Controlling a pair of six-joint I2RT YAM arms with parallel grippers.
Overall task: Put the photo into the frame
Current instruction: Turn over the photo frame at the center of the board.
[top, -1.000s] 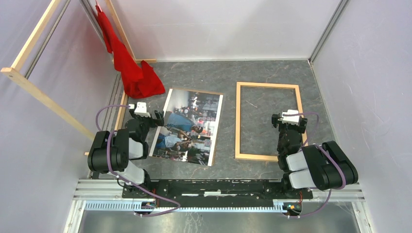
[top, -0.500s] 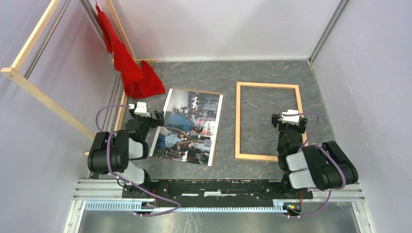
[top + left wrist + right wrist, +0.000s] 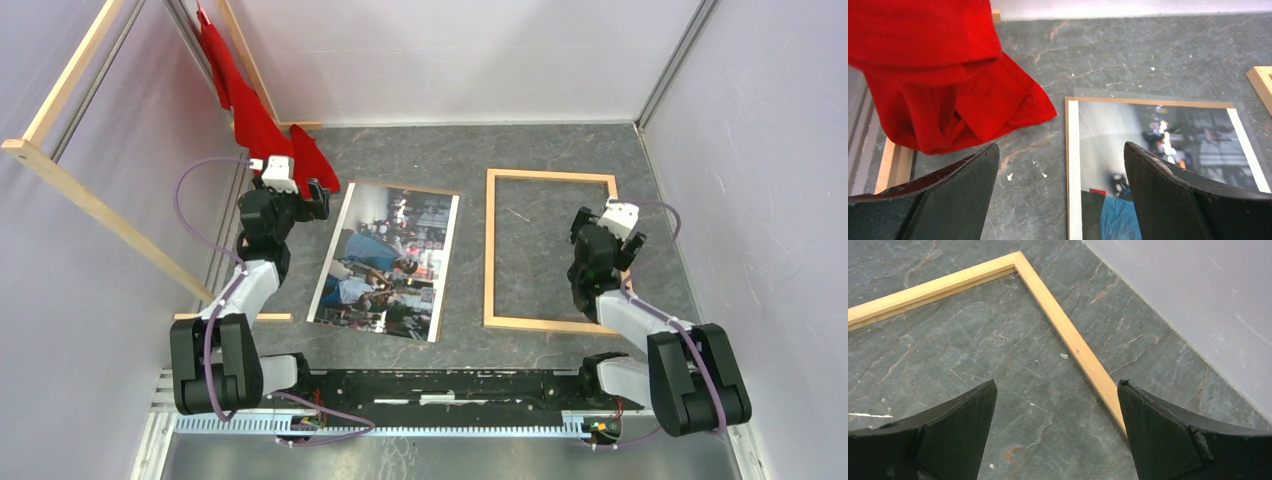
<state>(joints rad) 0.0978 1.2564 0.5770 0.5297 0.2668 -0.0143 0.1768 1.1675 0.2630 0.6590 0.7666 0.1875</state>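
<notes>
The photo [image 3: 385, 260], a colour print with people in blue and white, lies flat left of centre, a thin brown edge showing around it. The frame [image 3: 490, 250], thin light wood, lies to its right with bare table inside. My left gripper [image 3: 285, 200] hovers open at the photo's far-left corner; in the left wrist view the gripper [image 3: 1060, 145] straddles the photo's [image 3: 1158, 145] white left margin, holding nothing. My right gripper [image 3: 605, 235] is open above the frame's right rail; the gripper [image 3: 1057, 382] has that rail of the frame [image 3: 1068, 340] running towards its right finger.
A red cloth [image 3: 270, 140] hangs from the left rails and pools on the table just beyond the left gripper, as the cloth [image 3: 948, 90] shows. Long wooden rails [image 3: 80, 195] lean at the left. A short wooden strip [image 3: 235, 317] lies near the left arm. Walls enclose three sides.
Both arms have reached away from their bases. The left gripper moved up to the photo's far-left corner near the cloth; the right moved slightly farther over the frame's right rail. Both stay open.
</notes>
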